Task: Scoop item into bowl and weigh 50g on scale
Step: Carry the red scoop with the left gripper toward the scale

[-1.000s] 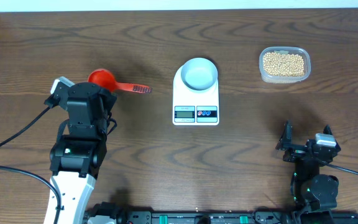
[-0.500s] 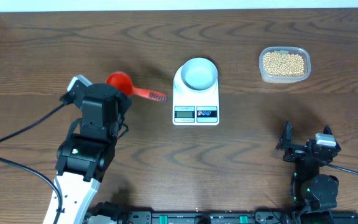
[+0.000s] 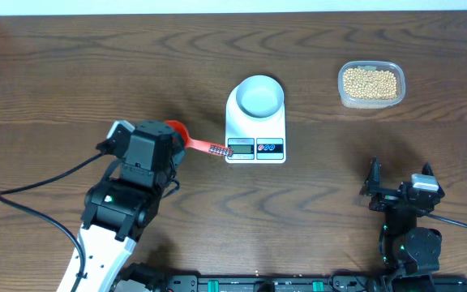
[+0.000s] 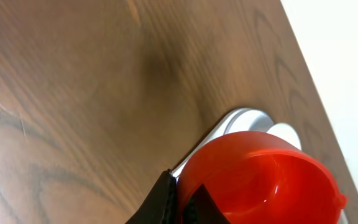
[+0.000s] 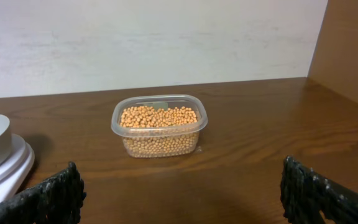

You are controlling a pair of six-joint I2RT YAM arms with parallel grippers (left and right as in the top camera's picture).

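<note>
Stage: early, judged from layout. Left claw (image 3: 171,143): pressed together, pinching red scoop (image 4: 260,174) by the rim of its cup. Scoop cup: bare inside, no beans seen in it. Handle tip: over or against the near-left corner of the scale (image 3: 255,130); contact or gap, cannot tell. Bowl (image 3: 259,96): seated on the far half of the scale, empty, pale inside showing clean. Scale display: too small to read. Beans (image 3: 370,83): all in the clear tub (image 5: 160,144), far right of the table (image 3: 55,65), well apart from bowl and scoop. Right claw (image 5: 182,196): spread wide, holding nothing, parked near the front edge, facing the tub from a distance. Done so far: scoop in grip, bowl placed on scale. Left to do, by estimate: carry scoop to tub, fill, tip into bowl, repeat or trim until target weight reads. Room for moving: broad bare wood left of the scale and between scale and tub; scale and bowl directly between scoop and tub, so likely a pass above or in front of them. Edges: tub near the far table edge with pale wall close behind, right table edge not far beyond it; little slack there for an overshoot. Right arm low and near, apparently outside the likely path.
</note>
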